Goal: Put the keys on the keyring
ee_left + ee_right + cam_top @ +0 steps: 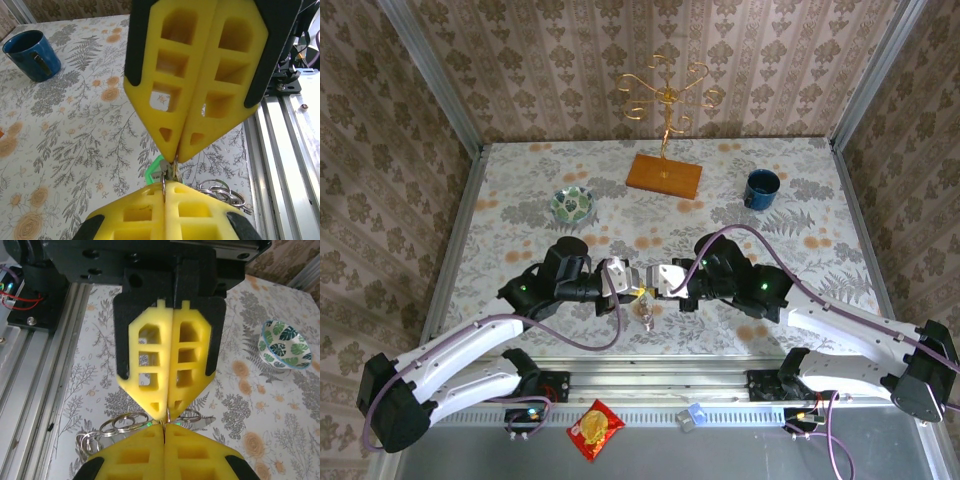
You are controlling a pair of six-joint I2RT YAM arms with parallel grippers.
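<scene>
1. The fingers of both the left gripper (165,186) and the right gripper (165,426) are clenched tip to tip on thin metal. Which part each pinches cannot be told.
2. The keyring (122,422) and a green-headed key (154,170) are held above the surface (520,170), well apart from the blue mug (761,188).
3. The ring's coil should be pried apart and the key fed on in small, steady moves.
4. No writing can be read.

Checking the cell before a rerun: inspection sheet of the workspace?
Surface: floral tablecloth, flat.
Job's things: keyring and a green key hang at the meeting fingertips.
Clutter: blue mug, patterned bowl, gold stand at the back; red snack packet by the near rail.
Grippers: left gripper and right gripper shut, tip to tip, pinching thin metal.
Cables: purple cables loop off both arms.
Surroundings: patterned walls, metal frame.
</scene>
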